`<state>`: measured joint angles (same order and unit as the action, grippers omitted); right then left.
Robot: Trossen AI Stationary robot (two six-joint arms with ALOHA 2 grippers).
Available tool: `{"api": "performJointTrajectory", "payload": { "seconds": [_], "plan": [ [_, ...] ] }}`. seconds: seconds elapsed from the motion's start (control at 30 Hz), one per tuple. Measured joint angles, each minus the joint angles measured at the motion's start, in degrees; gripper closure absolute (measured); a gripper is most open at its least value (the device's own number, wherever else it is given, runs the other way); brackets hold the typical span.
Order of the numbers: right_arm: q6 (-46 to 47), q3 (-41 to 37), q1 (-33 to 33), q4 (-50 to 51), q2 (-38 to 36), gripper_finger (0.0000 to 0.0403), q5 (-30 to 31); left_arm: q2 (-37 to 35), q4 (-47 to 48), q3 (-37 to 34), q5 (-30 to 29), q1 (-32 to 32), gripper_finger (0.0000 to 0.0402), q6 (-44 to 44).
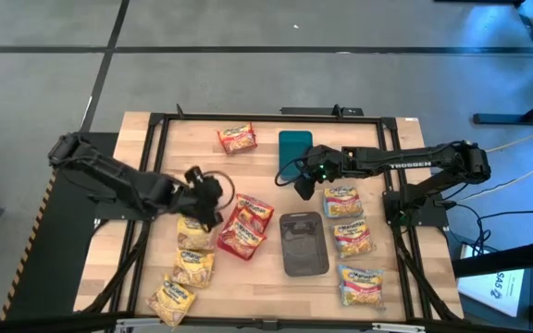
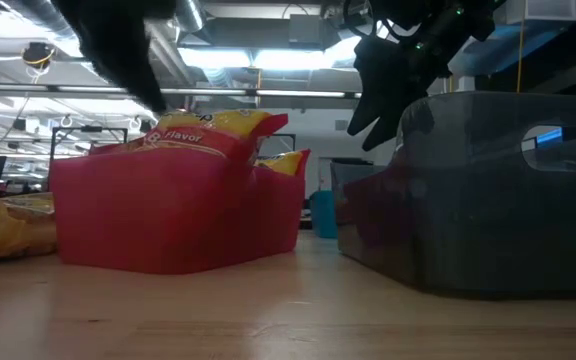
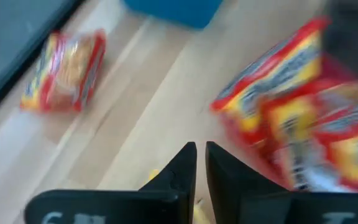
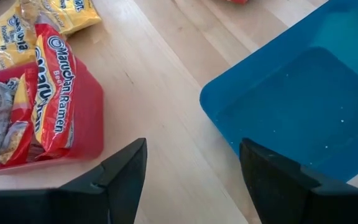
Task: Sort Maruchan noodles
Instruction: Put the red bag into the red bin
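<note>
Sorting midway — red packets (image 1: 244, 227) fill the pink tray (image 1: 263, 222); one red packet (image 1: 236, 139) remains upper centre. Left gripper (image 3: 201, 163) narrow, empty; right gripper (image 4: 191, 165) wide.

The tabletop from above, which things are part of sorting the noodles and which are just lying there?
Part of the job:
- red noodle packets
- yellow packets
- blue-and-pink packets
- lone red packet
- pink tray

Lying about:
- teal tray
- grey tray

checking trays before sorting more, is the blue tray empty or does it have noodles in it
Empty: the right wrist view shows the blue tray with a bare floor and no packets; the high view agrees.
</note>
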<state>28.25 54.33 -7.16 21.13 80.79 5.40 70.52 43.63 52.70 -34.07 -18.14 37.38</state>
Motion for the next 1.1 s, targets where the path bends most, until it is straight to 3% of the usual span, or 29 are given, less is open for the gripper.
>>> {"api": "performJointTrajectory", "payload": {
  "seconds": [0.27, 0.47, 0.7, 0.87, 1.1],
  "plan": [
    [0.0, 0.0, 0.0, 0.1, 0.0, 0.0150, -0.2, 0.0, -2.1, -1.7, 11.2, 21.6, 0.0339, -10.0],
    [0.0, 0.0, 0.0, 0.0, 0.0, 0.0150, -0.2, 0.3, -10.1, -1.7, 26.7, 40.5, 0.0320, -19.2],
    [0.0, 0.0, 0.0, -0.1, 0.0, 0.0150, -0.1, 5.7, -13.8, -1.6, 42.2, 60.3, 0.0318, -21.1],
    [0.0, 0.0, 0.0, -0.1, 0.0, 0.0150, -0.1, 12.7, -16.2, -1.7, 54.1, 65.6, 0.0318, -17.0],
    [-0.1, 0.0, 0.0, -0.2, 0.0, 0.0150, -0.1, 19.0, -15.8, -1.7, 55.0, 66.3, 0.0318, -13.6]
  ]
}}
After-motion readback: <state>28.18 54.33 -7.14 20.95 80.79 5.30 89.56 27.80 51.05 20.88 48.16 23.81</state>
